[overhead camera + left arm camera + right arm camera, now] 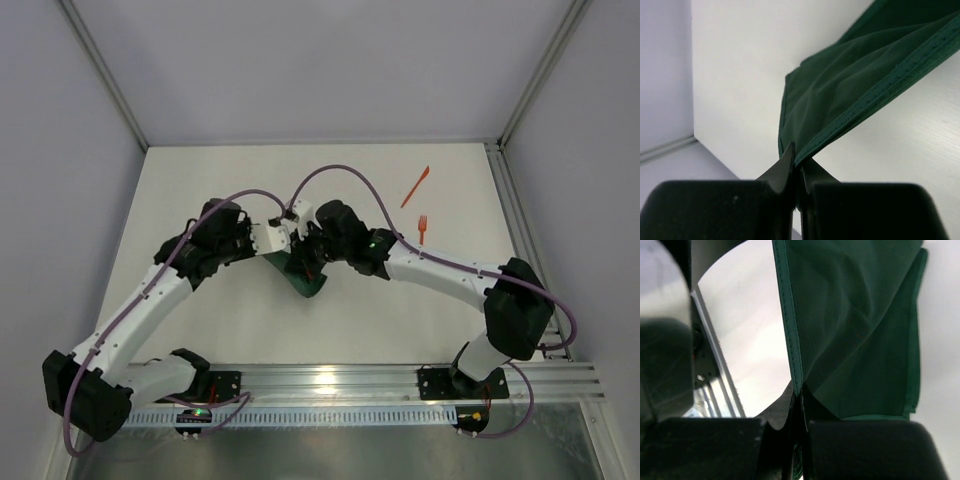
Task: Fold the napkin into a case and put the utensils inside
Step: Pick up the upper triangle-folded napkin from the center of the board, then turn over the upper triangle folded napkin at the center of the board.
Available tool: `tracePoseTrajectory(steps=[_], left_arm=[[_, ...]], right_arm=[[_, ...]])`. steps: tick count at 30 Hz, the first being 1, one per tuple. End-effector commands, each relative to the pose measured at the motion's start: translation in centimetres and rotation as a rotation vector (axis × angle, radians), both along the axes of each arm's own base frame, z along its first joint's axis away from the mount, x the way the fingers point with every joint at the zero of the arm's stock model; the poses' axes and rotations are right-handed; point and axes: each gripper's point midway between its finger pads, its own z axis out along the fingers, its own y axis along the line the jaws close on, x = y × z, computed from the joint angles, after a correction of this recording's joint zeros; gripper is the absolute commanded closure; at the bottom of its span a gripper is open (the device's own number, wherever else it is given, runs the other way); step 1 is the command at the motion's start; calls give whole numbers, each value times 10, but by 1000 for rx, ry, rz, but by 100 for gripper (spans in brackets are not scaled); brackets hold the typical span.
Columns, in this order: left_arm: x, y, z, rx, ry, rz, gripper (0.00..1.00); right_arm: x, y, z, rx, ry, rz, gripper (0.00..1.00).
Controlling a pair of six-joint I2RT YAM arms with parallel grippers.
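your left gripper (796, 167) is clamped tight on the napkin's (850, 90) stitched hem; cloth fans up & away to the right of its tips. your right gripper (797, 397) pinches the hem too, napkin hanging above & right of it. from overhead both claws meet mid-table w/ the bunched napkin under them. beyond the right claw, well apart: orange fork (422, 229), then orange knife (415, 186).

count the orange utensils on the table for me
2. The knife-like piece lies far right on the table, and the fork sits just nearer, apart from it. Neither is near the napkin; the arms could hide more.
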Motion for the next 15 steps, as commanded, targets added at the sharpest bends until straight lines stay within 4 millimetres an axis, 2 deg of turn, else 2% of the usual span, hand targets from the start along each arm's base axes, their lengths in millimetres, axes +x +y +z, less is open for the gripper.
tracePoseTrajectory(steps=[1,2,3,4,5,7,9,10,11,13,14,15], left_arm=[[-15,54,21,147,13,181,100],[-17,58,30,133,-2,211,100],[-19,68,34,142,-3,246,100],[-23,79,39,165,-13,289,100],[-23,88,44,184,-30,321,100],[-25,107,50,220,-51,387,100],[-30,128,61,261,-79,454,100],[-32,133,65,273,-86,473,100],[-37,141,68,299,-82,493,100],[-41,151,81,313,-107,532,100],[-41,154,86,321,-116,542,100],[-42,159,94,340,-135,562,100]], right_arm=[[-28,32,46,110,48,56,96],[-28,43,60,150,32,58,96],[-38,55,67,172,34,76,96],[-40,65,65,180,59,72,96],[-40,78,82,229,46,81,96],[-51,98,91,267,85,90,96],[-51,122,103,329,100,98,96],[-60,132,107,353,136,106,96],[-61,147,111,388,141,116,96],[-67,162,115,422,162,127,96],[-74,173,128,473,190,137,96],[-75,183,116,472,225,135,96]])
